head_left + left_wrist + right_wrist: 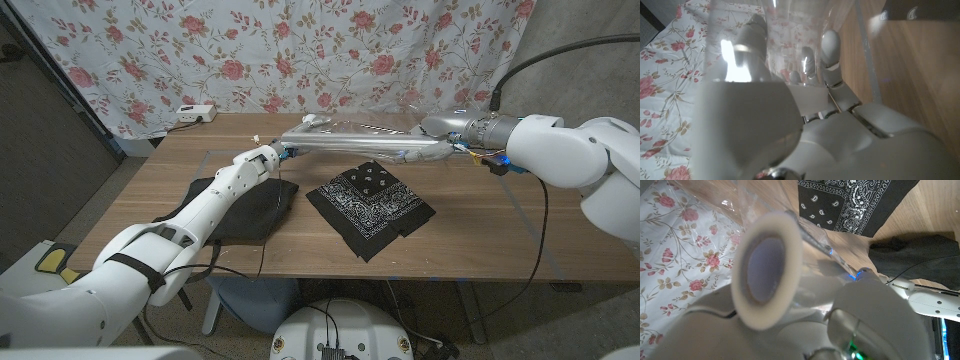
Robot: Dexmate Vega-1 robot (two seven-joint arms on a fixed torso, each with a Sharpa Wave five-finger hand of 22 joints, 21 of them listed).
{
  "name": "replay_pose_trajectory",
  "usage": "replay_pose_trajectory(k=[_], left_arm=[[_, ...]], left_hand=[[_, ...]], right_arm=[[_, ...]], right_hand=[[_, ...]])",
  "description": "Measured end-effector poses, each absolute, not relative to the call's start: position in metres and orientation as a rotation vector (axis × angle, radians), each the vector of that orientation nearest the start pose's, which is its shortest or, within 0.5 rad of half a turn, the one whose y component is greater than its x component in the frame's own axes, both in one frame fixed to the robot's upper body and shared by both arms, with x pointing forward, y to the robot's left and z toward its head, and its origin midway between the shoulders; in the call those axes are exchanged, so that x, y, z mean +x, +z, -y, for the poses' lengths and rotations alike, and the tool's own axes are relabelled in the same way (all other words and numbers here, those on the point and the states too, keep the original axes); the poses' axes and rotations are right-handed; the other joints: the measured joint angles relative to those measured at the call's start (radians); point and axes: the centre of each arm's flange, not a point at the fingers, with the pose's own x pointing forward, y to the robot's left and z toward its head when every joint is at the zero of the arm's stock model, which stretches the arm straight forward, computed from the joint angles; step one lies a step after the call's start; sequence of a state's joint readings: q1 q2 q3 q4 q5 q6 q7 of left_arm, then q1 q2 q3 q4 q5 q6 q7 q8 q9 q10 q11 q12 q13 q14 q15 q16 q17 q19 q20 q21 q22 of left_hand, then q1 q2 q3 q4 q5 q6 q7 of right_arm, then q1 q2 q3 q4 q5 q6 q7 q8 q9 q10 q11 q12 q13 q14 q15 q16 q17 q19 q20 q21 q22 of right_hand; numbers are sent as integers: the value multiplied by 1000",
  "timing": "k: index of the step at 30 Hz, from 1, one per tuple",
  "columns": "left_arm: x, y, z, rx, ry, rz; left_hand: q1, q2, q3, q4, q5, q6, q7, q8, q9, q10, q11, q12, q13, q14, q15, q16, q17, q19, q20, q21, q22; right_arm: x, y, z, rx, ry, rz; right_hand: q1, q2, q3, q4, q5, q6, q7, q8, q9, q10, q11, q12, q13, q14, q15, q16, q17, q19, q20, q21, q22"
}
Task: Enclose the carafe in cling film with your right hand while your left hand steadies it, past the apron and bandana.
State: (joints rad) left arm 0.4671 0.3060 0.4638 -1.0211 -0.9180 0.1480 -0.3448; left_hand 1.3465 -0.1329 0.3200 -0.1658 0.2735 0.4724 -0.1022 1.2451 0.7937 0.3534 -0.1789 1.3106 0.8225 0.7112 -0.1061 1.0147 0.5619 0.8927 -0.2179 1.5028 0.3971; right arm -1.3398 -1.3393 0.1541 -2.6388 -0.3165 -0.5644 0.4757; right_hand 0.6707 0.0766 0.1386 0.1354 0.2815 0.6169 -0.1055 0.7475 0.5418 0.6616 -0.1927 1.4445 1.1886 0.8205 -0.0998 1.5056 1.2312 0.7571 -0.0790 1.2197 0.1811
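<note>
Wrapping under way: right hand point(448, 128) grips the cling-film roll point(767, 270), left hand point(805, 100) holds the film's free end above the table; next, draw film around.

glossy cling film point(350, 135), matt cloth bandana point(372, 205), wood table point(480, 235)

A wooden table point(480, 240) carries a black apron point(245, 212) beside a paisley bandana point(371, 205).

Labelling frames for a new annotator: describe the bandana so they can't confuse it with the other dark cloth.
Start at the wooden table in front of the flowered curtain and look to its middle. The bandana lies there spread flat, turned like a diamond. Unlike the plain black apron bunched to its left under the robot's left arm, it is black with a white paisley print.
</note>
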Motion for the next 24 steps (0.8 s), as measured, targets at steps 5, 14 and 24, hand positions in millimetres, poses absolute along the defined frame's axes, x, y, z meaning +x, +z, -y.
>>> replay_pose_trajectory(k=[5,14,24], left_arm=[[711,46,-170,-286,-654,287],[710,44,-167,-282,-662,282],[708,43,-166,-275,-676,280]], left_hand=[[0,0,0,0,0,0,0,0,0,4,-4,0,0,0,0,0,0,0,0,0,-1],[0,0,0,0,0,-3,-3,1,0,4,-4,0,4,0,0,0,1,-2,2,3,-2],[0,0,4,5,0,-3,-3,2,0,4,-3,0,5,0,0,0,1,-2,2,4,-3]], right_arm=[[376,85,224,-1728,189,475],[374,83,227,-1735,218,478],[367,83,231,-1731,221,488]], right_hand=[[-18,0,-6,1,0,9,-2,5,-5,6,1,0,0,0,0,0,0,0,0,0,0],[-28,2,-11,5,0,10,-3,5,-5,12,6,0,0,0,0,0,0,0,0,0,0],[-37,0,-19,14,1,11,-3,17,-4,11,6,12,0,0,0,4,0,5,-5,-15,-5]])
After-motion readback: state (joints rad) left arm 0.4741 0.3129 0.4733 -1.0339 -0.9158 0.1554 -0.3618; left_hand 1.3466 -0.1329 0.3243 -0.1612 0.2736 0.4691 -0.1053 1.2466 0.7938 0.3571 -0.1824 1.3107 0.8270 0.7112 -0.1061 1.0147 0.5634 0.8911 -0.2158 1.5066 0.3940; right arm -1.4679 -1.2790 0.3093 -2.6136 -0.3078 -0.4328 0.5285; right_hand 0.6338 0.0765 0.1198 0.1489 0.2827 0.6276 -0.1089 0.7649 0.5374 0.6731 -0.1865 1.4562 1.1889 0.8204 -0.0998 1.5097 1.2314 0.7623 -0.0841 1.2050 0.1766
